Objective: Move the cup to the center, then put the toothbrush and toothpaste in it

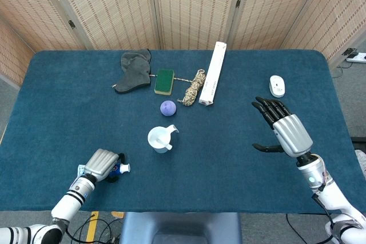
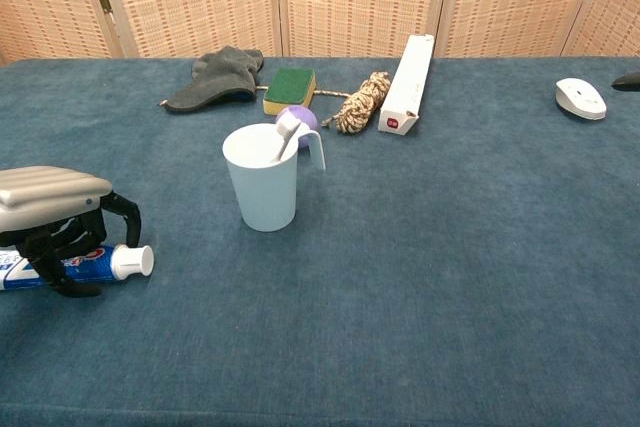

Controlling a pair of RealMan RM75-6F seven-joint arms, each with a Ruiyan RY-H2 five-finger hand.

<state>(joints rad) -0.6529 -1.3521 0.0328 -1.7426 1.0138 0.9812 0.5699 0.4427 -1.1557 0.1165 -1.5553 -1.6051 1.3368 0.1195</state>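
Toothpaste: flat on worktop, near-left, long axis left-right, white cap toward cup | My left hand: fingers curled over tube, gripping it | My right hand: fingers spread, empty | Cup: upright at center, toothbrush inside | Behind cup: purple ball, sponge, rope.

White cup; blue-and-white toothpaste

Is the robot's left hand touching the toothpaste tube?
Touching. The chest view shows the left hand lowered over the toothpaste, its fingers wrapped around the tube.
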